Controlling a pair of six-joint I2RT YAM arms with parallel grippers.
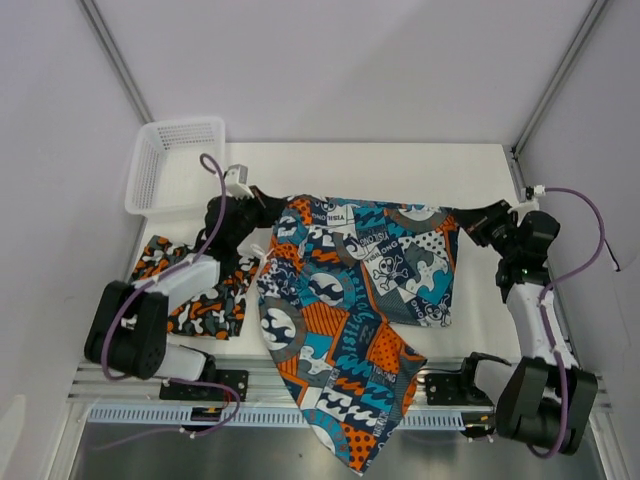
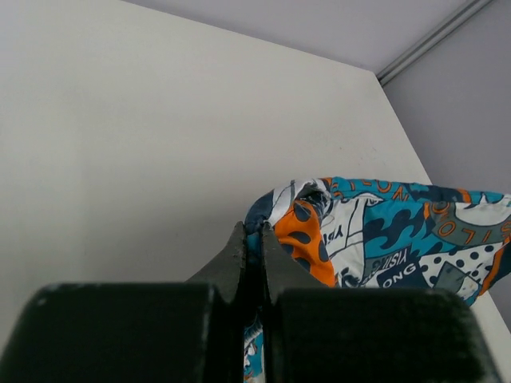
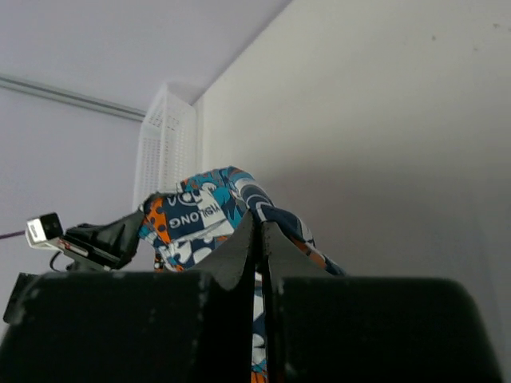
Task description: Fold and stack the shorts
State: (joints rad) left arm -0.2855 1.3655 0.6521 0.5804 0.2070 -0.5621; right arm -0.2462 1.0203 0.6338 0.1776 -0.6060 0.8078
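Left tool (image 1: 258,197): clamped shut on the left top corner of the graphic shorts (image 1: 350,290). Right tool (image 1: 482,222): pinched shut on the opposite top corner. Cloth stretched between the two along its top edge, lower tip reaching past the near edge of the counter (image 1: 400,165) and over the rail. Camouflage shorts (image 1: 195,300) lying flat at the left under the left arm, just beside the spread cloth. Basket (image 1: 150,175) at the far-left corner. White counter showing between top edge and far wall.
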